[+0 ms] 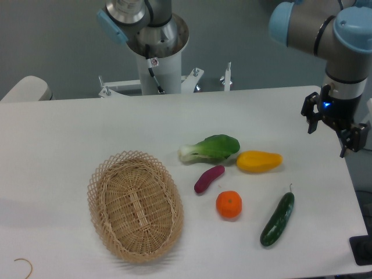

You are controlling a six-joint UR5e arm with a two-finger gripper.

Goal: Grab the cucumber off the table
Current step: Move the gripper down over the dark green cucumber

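The cucumber (278, 219) is a glossy dark green cylinder lying diagonally on the white table (70, 133) at the front right, its thin stem tip pointing away from the camera. My gripper (330, 138) hangs from the arm over the table's right edge, well behind the cucumber and a little to its right. Its two dark fingers (311, 119) stand apart with nothing between them, so it is open. Nothing touches the cucumber.
A wicker basket (135, 204) sits front left. A leafy bok choy (210, 148), a yellow fruit (259, 161), a purple sweet potato (208, 178) and an orange (229, 204) lie left of the cucumber. The arm's base column (157, 64) stands behind the table.
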